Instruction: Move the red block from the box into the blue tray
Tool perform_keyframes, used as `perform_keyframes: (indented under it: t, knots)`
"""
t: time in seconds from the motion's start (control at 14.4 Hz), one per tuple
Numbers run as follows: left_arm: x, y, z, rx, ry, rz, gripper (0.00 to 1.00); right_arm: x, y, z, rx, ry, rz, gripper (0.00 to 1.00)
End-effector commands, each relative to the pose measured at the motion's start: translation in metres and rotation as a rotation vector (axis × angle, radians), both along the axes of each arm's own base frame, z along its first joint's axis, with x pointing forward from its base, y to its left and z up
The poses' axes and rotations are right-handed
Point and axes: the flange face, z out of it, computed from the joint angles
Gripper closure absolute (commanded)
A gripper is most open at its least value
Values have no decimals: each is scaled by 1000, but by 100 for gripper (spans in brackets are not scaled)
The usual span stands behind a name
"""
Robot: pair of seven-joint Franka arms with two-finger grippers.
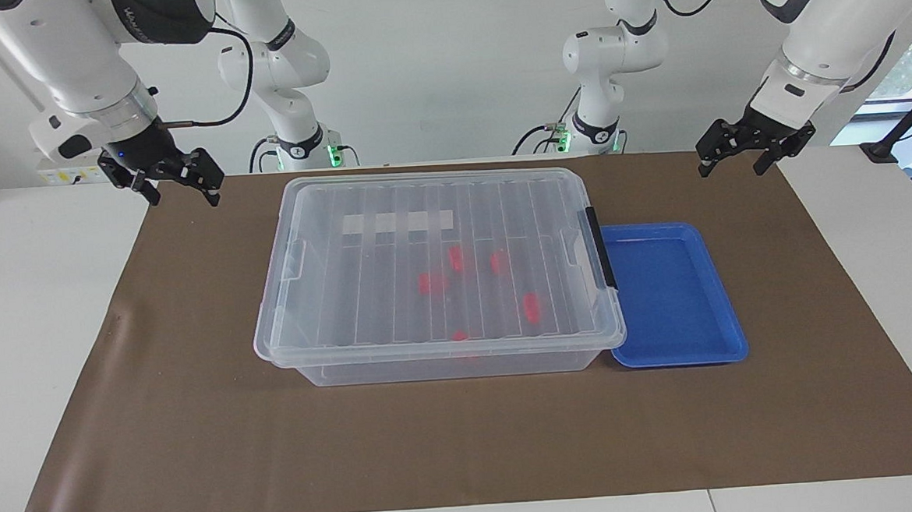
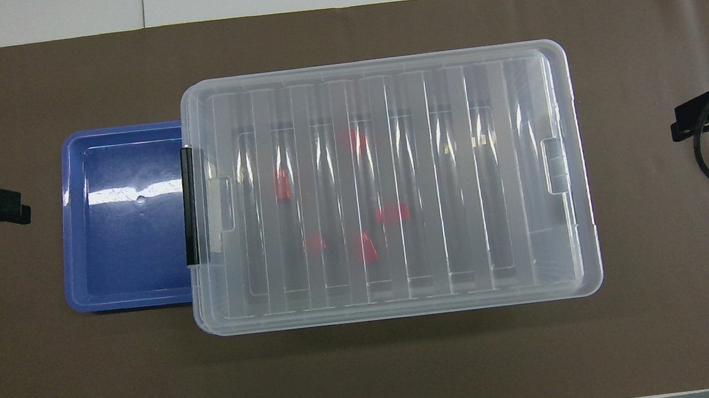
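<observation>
box [image 1: 435, 269]: lid on, black latch [image 1: 601, 248] closed, between my two pincers
red block [image 1: 532, 307]: inside box with four look-alikes, under the lid
blue tray [image 1: 673, 295]: empty, touching box at my left pincer's end
left pincer [image 1: 755, 147]: waiting over mat edge, spread wide, holding nothing
right pincer [image 1: 163, 174]: same, waiting
progress: nothing done; lid off, pick, place all left

Five red blocks [image 2: 393, 212] (boxed), one box [image 2: 563, 155], one tray [image 2: 72, 211].

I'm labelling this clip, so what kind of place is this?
Probably a robotics lab bench: two arms wait with the left gripper and right gripper raised over a brown mat, with the clear box staged there.
</observation>
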Motion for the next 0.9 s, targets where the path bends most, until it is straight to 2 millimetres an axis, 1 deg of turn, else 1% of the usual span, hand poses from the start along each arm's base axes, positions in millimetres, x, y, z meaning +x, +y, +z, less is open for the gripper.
perform_keyframes:
  t: [0.0,0.35,0.48,0.62,0.83]
  knots:
    - [-6,0,2,-7,-6,14,0,4,-1,1,8,-13,16,0]
    - [-6,0,2,-7,-6,14,0,6,-3,1,9,-25,13,0]
    - [-6,0,2,-7,-6,14,0,7,-8,-1,26,-39,0,0]
    - [-6,0,2,-7,-6,14,0,9,1,-4,29,-58,9,0]
    - [-6,0,2,-7,-6,14,0,15,8,-29,32,-88,18,0]
